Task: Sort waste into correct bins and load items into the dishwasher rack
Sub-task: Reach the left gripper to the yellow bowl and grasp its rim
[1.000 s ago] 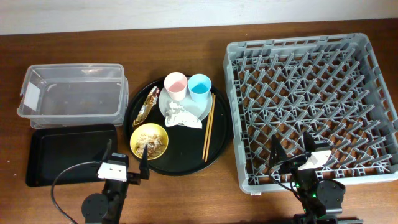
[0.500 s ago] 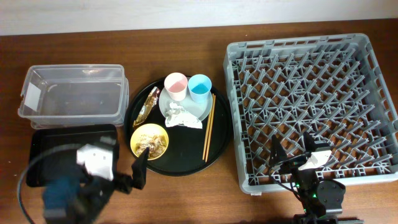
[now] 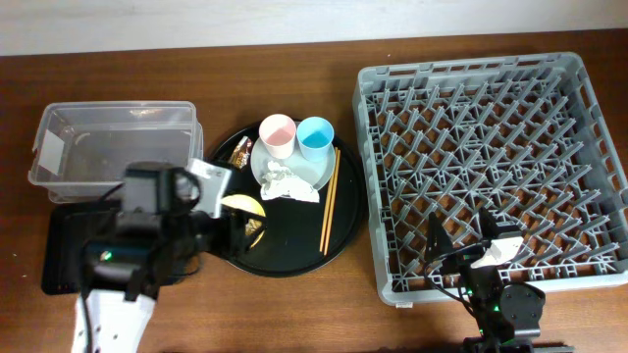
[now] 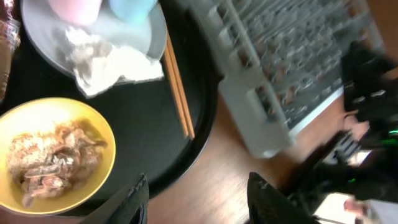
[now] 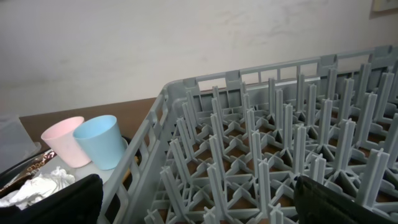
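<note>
Left jaws hang released and empty high above the round black tray [image 4: 140,134], beside the small yellow bowl [image 4: 37,118] of food scraps [image 4: 46,158]; right jaws gape empty over the dishwasher rack [image 5: 261,155]. A skewed grip on the bowl's rim could tip scraps onto the tray

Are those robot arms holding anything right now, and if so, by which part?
Nothing is held. The left gripper hangs open and empty near the yellow bowl; the right gripper is open and empty by the grey rack.
</note>
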You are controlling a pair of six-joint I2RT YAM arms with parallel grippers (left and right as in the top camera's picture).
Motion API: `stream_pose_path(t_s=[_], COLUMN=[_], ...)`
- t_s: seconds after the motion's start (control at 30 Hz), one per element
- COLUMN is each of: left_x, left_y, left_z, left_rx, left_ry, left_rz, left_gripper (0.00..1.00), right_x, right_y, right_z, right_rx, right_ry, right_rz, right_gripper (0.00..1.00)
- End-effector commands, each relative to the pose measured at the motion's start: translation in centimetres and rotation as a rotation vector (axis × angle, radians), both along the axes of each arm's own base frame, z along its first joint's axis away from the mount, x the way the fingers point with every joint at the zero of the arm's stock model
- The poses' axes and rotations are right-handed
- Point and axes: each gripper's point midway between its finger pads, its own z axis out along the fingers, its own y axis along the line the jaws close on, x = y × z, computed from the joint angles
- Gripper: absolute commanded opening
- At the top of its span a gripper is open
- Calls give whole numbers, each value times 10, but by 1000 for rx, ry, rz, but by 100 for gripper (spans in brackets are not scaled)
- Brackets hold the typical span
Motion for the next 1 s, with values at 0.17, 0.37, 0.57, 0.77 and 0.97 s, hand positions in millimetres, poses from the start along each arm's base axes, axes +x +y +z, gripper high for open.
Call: stream_pose_path(t_s=[0.17,0.37,0.57,0.77,0.97], left_x=[23,26,38,41,46], left_y=[-2,-5,-6,3,1], left_z=[-55,-98,-135,-157,-167], left_rx=[336,425,485,549,554], left_ry=[76,201,263,314,323], left_rz=[174,148,147,207,205], left_gripper=[95,24,30,30,29], right_x=[0,0,0,0,0], right_y=[0,0,0,0,0], right_z=[-2,-2,-2,-2,-2], right_rx=[-2,-2,-2,-2,-2], right_ry=[3,3,3,3,3], right_rz=[3,3,3,3,3], right_gripper=[98,99,98,98,98])
